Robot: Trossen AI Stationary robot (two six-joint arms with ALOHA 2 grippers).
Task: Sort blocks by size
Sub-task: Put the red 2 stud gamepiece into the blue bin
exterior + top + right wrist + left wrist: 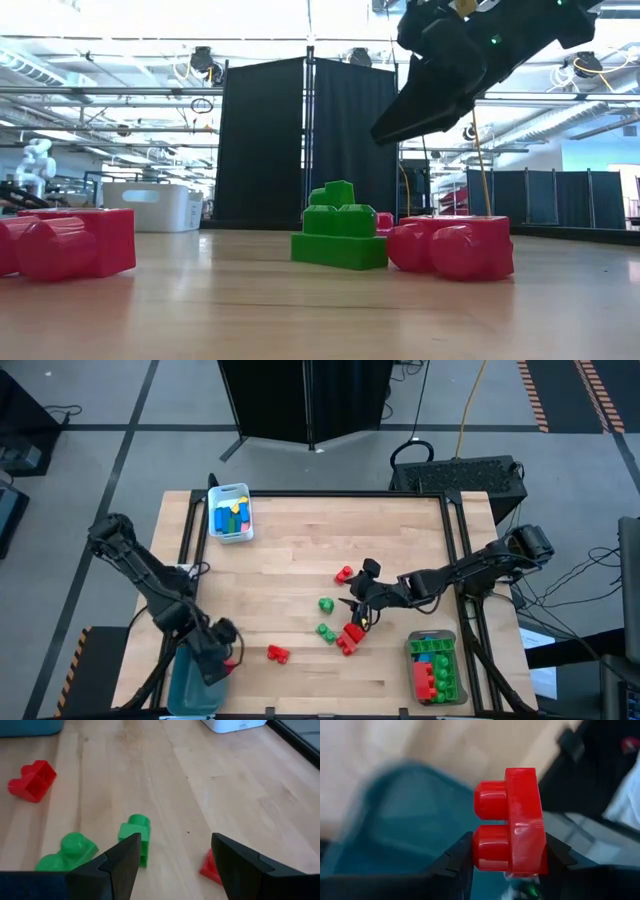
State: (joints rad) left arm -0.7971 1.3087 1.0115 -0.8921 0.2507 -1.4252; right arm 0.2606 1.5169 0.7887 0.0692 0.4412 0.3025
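Note:
My left gripper point(226, 652) is at the table's near left corner, over the teal bin point(192, 682), shut on a red block point(512, 820) with two studs. My right gripper point(355, 608) hangs open above the loose blocks in the middle right of the table. Two green blocks point(137, 837) point(70, 851) and a red one point(212, 867) lie flat on the wood below and ahead of its fingers. Another red block point(277, 653) lies near the front edge, and one more point(344, 573) lies farther back. My left gripper pinches the red block between its two fingers. One finger is against the stud side point(476, 854) and the other against the opposite flat face point(543, 856), at the block's lower end. The fingers point steeply down. The block is lifted clear above the teal bin point(405, 825).
A white bin point(230, 512) with blue, green and yellow blocks stands at the far left. A grey bin point(435, 668) with red and green blocks stands at the near right. Black frame rails run along the table's left and right edges. Bare wood lies between the bins.

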